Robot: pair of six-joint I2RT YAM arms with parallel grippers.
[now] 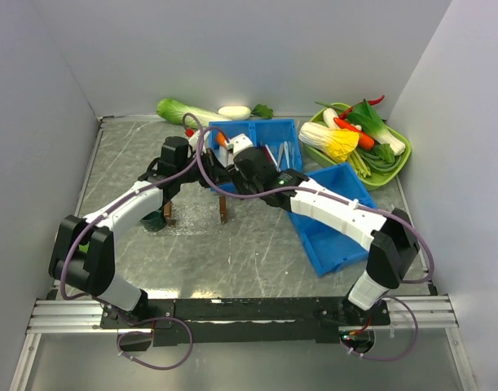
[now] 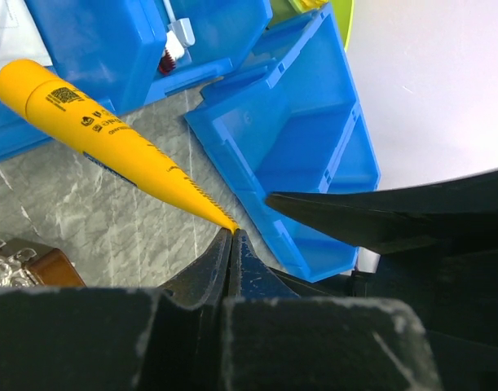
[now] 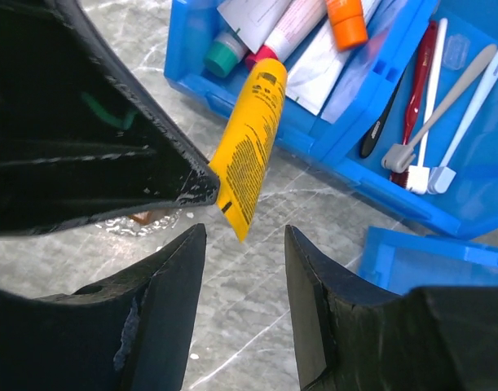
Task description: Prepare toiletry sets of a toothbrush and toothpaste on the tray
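Observation:
My left gripper (image 2: 232, 232) is shut on the flat tail of the yellow toothpaste tube (image 2: 110, 138) and holds it above the table in front of the blue toiletry bin (image 1: 261, 138). In the right wrist view the tube (image 3: 249, 147) hangs tail-down, its tip level with my open, empty right gripper (image 3: 244, 236). A dark red toothbrush (image 3: 420, 90) and an orange-capped tube (image 3: 346, 20) lie in the bin. The clear tray (image 1: 196, 226) shows as a faint frosted patch below the grippers.
A second blue bin (image 1: 330, 216) lies at the right. A green dish of vegetables (image 1: 395, 167) stands at the back right. Small brown blocks (image 1: 223, 208) stand by the tray. Several other toothbrushes (image 3: 444, 90) and tubes (image 3: 228, 49) fill the toiletry bin.

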